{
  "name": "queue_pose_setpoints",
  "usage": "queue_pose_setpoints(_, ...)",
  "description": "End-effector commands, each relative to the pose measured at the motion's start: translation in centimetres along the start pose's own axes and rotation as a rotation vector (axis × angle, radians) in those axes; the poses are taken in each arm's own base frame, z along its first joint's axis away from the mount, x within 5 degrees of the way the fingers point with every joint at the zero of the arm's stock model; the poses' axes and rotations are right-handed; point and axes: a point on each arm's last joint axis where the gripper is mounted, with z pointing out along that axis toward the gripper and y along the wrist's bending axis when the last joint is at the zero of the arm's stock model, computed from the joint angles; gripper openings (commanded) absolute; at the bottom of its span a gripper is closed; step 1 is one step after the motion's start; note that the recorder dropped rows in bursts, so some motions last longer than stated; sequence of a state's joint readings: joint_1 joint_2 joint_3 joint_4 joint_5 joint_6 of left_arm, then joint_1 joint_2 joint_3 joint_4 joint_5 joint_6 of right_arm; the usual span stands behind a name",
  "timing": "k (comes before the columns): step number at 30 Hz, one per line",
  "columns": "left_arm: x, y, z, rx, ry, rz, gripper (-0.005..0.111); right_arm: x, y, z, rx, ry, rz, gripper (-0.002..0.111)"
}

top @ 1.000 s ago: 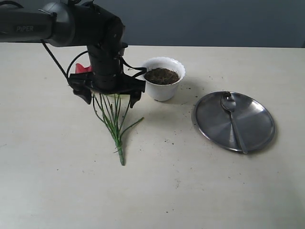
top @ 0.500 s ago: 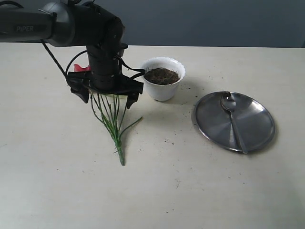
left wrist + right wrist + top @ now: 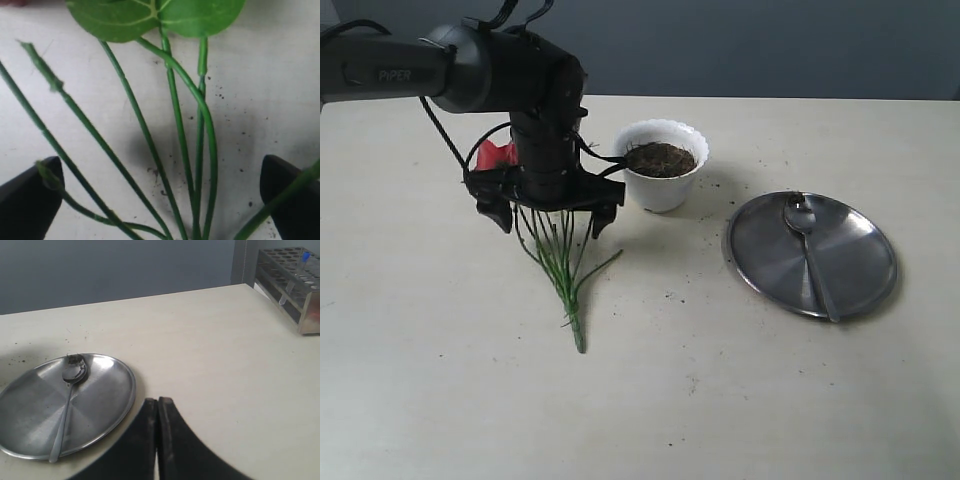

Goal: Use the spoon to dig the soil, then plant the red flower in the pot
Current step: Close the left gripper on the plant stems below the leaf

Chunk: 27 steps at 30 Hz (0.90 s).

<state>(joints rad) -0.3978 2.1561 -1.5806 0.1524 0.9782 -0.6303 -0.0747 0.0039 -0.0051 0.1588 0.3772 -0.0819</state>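
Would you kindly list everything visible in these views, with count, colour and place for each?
pot: one, white, scalloped rim, upright at the table's middle.
soil: one dark brown mass, filling the pot.
red flower: one, red petals, green leaves and stems, lying on the table left of the pot.
plate: one, round steel, right of the pot.
spoon: one, shiny steel, lying on the plate, soil crumbs in its bowl.
tube rack: one, metal, at the table's far edge in the right wrist view.
table: one, cream, scattered soil crumbs.
left gripper: black, open, straddling the flower's stems.
right gripper: black, shut, empty, near the plate.
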Motion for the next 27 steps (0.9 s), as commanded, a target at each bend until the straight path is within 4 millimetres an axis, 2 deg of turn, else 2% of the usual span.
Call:
queue_pose_setpoints(1,-0.03,-0.3,0.17,0.031,-0.01,-0.085,0.105,0.02,-0.04,0.03,0.005,-0.013,-0.004,-0.001)
queue_pose_setpoints(5,-0.21,-0.2,0.17,0.022,-0.028,-0.161,0.105,0.02,-0.04,0.03,0.005,-0.013,-0.004,-0.001)
queue_pose_setpoints(14,-0.1,-0.28,0.16,0.023,-0.02,-0.154,0.105,0.03,-0.04,0.03,0.005,-0.011,-0.004,-0.001)
queue_pose_setpoints(22,-0.14,-0.23,0.16,0.019,-0.025,-0.228,0.105,0.03,-0.04,0.03,0.005,-0.011,-0.004,-0.001)
queue_pose_setpoints(25,-0.12,-0.24,0.31,0.017,-0.022,-0.236,0.101,0.03,-0.04,0.03,0.005,-0.011,-0.004,-0.001)
queue_pose_setpoints(27,-0.06,-0.24,0.55,0.01,-0.015,-0.245,0.094,0.03,-0.04,0.03,0.005,-0.011,-0.004,-0.001)
